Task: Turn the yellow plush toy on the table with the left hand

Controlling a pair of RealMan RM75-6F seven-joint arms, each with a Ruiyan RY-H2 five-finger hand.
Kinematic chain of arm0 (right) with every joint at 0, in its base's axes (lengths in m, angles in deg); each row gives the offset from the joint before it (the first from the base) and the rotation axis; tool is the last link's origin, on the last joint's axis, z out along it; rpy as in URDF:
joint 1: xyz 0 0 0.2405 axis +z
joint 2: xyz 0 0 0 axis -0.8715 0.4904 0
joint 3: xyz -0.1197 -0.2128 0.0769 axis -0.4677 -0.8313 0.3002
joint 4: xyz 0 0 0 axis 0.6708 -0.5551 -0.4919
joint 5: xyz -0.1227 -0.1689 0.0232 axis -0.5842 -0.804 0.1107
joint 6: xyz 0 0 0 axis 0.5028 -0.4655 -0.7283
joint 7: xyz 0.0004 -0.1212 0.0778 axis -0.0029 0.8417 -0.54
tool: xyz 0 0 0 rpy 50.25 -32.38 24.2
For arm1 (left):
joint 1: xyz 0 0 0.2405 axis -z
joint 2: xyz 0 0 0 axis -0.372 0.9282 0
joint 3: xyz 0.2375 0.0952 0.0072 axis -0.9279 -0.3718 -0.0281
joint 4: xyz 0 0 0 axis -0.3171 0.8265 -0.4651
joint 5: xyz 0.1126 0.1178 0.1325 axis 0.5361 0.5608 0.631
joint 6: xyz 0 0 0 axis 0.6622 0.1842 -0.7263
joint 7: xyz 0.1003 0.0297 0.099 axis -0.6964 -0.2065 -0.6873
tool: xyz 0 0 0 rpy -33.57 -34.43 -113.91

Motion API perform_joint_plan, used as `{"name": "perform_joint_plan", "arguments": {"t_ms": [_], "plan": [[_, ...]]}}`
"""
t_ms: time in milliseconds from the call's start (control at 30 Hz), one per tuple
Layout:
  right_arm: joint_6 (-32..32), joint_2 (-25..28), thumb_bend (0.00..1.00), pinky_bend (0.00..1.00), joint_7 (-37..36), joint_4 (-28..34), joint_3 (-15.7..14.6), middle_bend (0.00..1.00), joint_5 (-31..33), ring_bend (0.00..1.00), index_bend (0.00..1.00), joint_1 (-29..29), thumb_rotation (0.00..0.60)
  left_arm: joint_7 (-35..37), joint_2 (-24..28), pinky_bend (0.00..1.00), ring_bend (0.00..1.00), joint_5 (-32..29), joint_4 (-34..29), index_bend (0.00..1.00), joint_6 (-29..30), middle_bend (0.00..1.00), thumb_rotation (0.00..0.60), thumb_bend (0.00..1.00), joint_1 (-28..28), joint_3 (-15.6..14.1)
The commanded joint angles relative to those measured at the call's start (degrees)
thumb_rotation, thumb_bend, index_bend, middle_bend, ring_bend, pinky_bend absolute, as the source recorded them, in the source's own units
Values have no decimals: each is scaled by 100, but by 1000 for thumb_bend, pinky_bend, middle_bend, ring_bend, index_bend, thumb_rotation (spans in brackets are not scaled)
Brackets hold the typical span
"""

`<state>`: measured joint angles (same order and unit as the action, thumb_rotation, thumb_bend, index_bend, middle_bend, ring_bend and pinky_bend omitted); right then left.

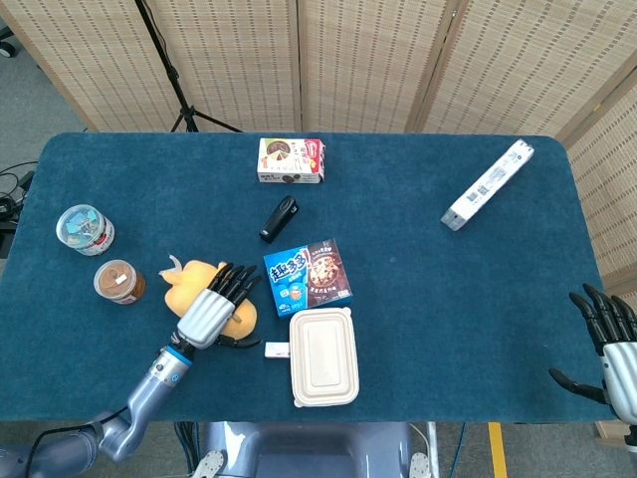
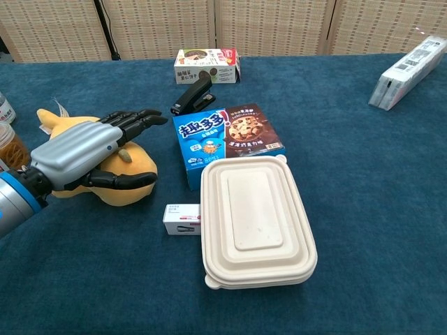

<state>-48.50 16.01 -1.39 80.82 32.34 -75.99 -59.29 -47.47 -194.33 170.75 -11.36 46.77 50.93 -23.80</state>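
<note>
Yellow plush toy (image 1: 195, 284) lying on the blue table (image 1: 418, 289) at front left, mostly covered from above by the left hand (image 1: 213, 312). Left hand (image 2: 82, 153) resting over the toy (image 2: 133, 164), dark fingers (image 2: 136, 120) extended and slightly apart across its back, thumb (image 2: 122, 181) along the near side of the body; firm grip or mere touch cannot be told. Just right of the toy, a blue-and-brown cookie box (image 1: 308, 275), flat on the cloth, and near it toward the front a closed beige takeaway container (image 1: 323, 357) with a small white box (image 1: 277, 350) touching its left edge. Beyond the cookie box, a black stapler (image 1: 280, 218), then a white-and-red snack carton (image 1: 291, 160) near the far edge. Left of the toy, 2 round containers: a brown-filled jar (image 1: 118, 282) close by and a clear-lidded tub (image 1: 85, 228) farther back. Long white carton (image 1: 488, 184) lying diagonally at far right, well apart from the rest. Right hand (image 1: 607, 349) off the table's right front corner, fingers spread, holding nothing. Woven folding screens (image 1: 378, 60) behind the table.
</note>
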Motion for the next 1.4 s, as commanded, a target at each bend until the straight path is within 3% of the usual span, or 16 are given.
{"name": "perform_joint_plan", "arguments": {"t_ms": [33,433,800,1067,1200,1400], "plan": [[64,-28,0,0,39,-14,-5,0,19,0,0,23,600,381,-203,0,0,-120,546,0,-28,0,0,0,112,-19],[295,-148,0,0,240,-54,-4,0,126,0,0,108,600,1696,-464,0,0,-370,2065,0,19,0,0,0,228,-65],[303,-168,0,0,286,-49,-10,0,120,0,0,113,600,2358,-455,0,0,-545,2590,0,-10,0,0,0,239,-124],[282,-145,0,0,228,-51,-8,0,116,0,0,108,600,2509,151,0,0,-150,1626,0,1013,0,0,0,110,-382],[246,-132,0,0,211,-38,-21,0,76,0,0,96,600,2143,656,0,0,56,655,0,1354,0,0,0,32,-527],[197,-104,0,0,159,-25,-19,0,59,0,0,79,600,1448,1202,0,0,274,-723,0,1413,0,0,0,81,-620]]}}
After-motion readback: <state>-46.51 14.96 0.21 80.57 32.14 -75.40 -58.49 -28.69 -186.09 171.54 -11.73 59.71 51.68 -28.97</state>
